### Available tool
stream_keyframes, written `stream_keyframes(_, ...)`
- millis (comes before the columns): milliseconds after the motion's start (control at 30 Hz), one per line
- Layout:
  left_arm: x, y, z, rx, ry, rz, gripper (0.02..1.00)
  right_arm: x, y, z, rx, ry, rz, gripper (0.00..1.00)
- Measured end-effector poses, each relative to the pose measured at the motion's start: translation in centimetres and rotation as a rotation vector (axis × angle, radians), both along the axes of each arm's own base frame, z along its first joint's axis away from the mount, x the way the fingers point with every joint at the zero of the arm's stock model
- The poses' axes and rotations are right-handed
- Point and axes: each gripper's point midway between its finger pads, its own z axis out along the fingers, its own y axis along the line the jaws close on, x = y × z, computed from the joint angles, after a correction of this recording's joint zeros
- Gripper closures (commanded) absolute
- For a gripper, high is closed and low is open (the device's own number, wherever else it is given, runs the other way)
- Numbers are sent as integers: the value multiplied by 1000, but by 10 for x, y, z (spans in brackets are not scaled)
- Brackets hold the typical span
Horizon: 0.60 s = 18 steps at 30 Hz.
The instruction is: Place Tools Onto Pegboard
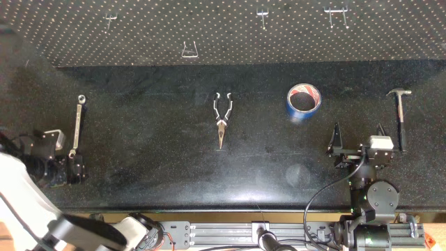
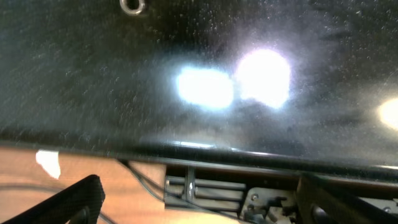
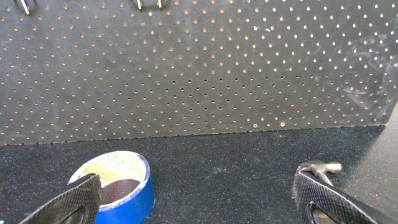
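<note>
On the black table lie a silver wrench (image 1: 77, 125) at the left, pliers (image 1: 223, 115) in the middle, a blue tape roll (image 1: 304, 101) and a hammer (image 1: 399, 115) at the right. My left gripper (image 1: 61, 159) is raised by the wrench's near end, open and empty; its wrist view has the gripper (image 2: 199, 186) over bare tabletop, with a metal ring end (image 2: 132, 6) farther off. My right gripper (image 1: 357, 136) is open and empty between tape and hammer. From that wrist, the gripper (image 3: 198, 183) faces the pegboard (image 3: 199, 68), with the tape roll (image 3: 118, 183) and the hammer head (image 3: 320, 168) on either side.
The pegboard (image 1: 230, 31) stands along the table's far side with wire hooks (image 1: 189, 50) (image 1: 262, 14) (image 1: 336, 12) on it. The table's front edge (image 2: 186, 149) and a rail beneath it show in the left wrist view.
</note>
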Motion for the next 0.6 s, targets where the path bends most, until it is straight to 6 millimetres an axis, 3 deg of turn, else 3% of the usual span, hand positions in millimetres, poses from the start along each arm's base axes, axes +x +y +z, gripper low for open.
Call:
stream_keyframes(67,17,18,-24,-30,5,-4,23,0,0,0,0,0,0,1)
stream_keyframes(233,53,63,-64,-17,-13,-6,23,0,0,0,0,0,0,1)
stream_keyframes(333,72,80,-70,28,-31,-30,25,0,0,0,0,0,0,1)
stream_keyframes(533,151,47,-86,113,-56,-213,25,0,0,0,0,0,0,1)
stream_keyframes(600,155,50,-85,128,-66,-186,25,0,0,0,0,0,0,1)
